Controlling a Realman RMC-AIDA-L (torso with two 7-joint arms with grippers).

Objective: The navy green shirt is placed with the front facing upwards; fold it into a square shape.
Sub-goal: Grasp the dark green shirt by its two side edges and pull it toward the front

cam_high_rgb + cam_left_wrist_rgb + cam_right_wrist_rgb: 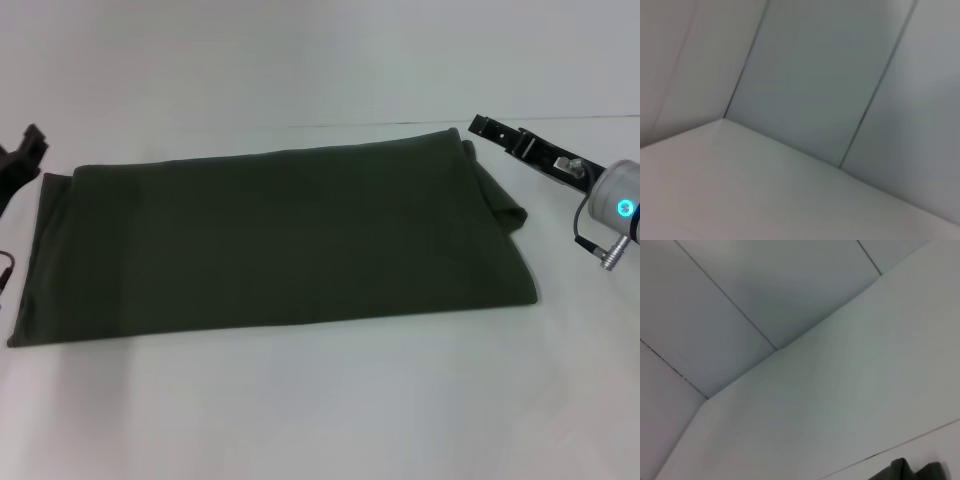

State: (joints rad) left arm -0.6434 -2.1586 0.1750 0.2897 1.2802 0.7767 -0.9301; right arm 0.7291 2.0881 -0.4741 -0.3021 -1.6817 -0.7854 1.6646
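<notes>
Desk (320, 420) lies bare nearest me; beyond it the navy green shirt (280, 240) rests flat, folded to a long band with no lettering or collar showing, so I judge one crosswise fold remains. At its far right corner the right pincer (497, 128) hovers off the cloth; the left pincer (25, 155) sits by the left edge. Whether either is parted, I cannot tell. Only the right wrist view catches a bunched shirt corner (912, 471); the left wrist view shows just wall panels (815, 75) and bare desk.
</notes>
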